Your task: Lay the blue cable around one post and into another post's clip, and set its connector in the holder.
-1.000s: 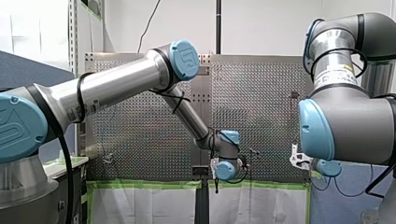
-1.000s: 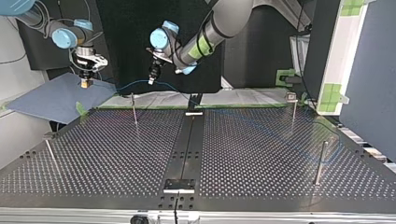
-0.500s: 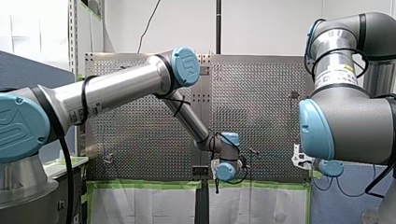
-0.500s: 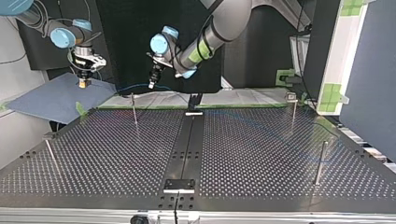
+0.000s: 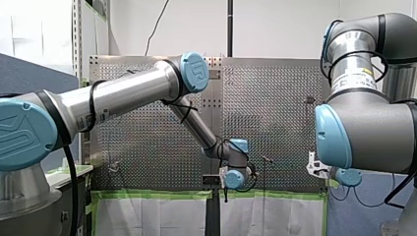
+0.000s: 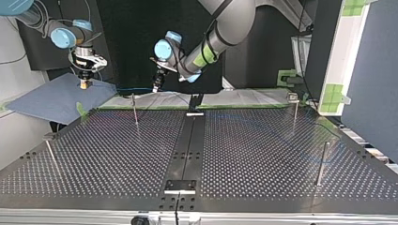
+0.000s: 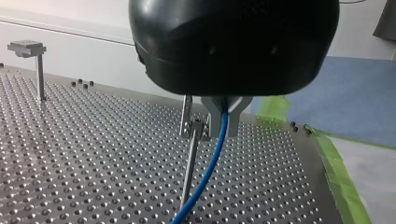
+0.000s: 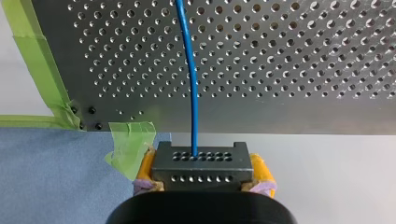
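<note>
Right gripper [image 6: 85,83], far left in the top view: clamped with yellow pads [image 8: 146,164] on the dark connector [image 8: 200,162], above the blue mat [image 6: 51,101] beside the perforated table [image 6: 117,154], probably to keep the cable end fixed. Blue cable [image 8: 190,79] leading out of it toward the table. Next to the right, thin post [image 6: 135,112] with a clip [image 7: 195,127] on top. Just right of it, left gripper [image 7: 223,116], closed on the cable, likely to steer it into that clip. What seems the holder [image 6: 194,100], at the table's left edge in this view, not yet filled. Far right, plain post [image 6: 321,161], with a faint blue line curving past, seemingly the cable laid around it.
</note>
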Action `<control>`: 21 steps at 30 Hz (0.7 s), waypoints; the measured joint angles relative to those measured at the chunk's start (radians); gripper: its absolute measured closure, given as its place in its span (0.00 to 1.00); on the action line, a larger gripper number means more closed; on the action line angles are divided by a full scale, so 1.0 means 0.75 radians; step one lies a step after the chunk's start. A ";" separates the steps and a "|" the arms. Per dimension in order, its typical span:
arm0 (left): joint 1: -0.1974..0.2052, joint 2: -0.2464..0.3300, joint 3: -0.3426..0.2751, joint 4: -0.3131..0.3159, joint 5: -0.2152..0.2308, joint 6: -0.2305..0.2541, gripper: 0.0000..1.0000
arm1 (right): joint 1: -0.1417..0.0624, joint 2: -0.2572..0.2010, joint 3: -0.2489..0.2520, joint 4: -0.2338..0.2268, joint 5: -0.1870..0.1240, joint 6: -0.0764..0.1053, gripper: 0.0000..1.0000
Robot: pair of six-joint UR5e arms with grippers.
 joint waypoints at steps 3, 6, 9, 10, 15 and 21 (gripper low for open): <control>0.008 0.000 0.001 0.000 0.000 0.000 1.00 | 0.001 0.000 0.000 0.000 0.000 0.000 1.00; 0.019 -0.001 0.001 0.001 0.005 0.000 1.00 | 0.003 0.000 0.000 0.000 -0.001 0.000 1.00; 0.029 0.000 0.002 0.001 0.010 0.000 1.00 | 0.006 0.000 0.000 -0.001 -0.001 0.000 1.00; 0.031 0.000 0.002 0.001 0.013 0.000 1.00 | 0.007 0.000 -0.001 -0.001 0.000 -0.001 1.00; 0.038 -0.001 0.009 0.000 0.022 -0.001 1.00 | 0.010 0.000 -0.010 0.007 0.001 -0.008 1.00; 0.038 -0.001 0.021 -0.008 0.030 0.000 1.00 | 0.013 0.000 -0.015 0.009 0.000 -0.010 1.00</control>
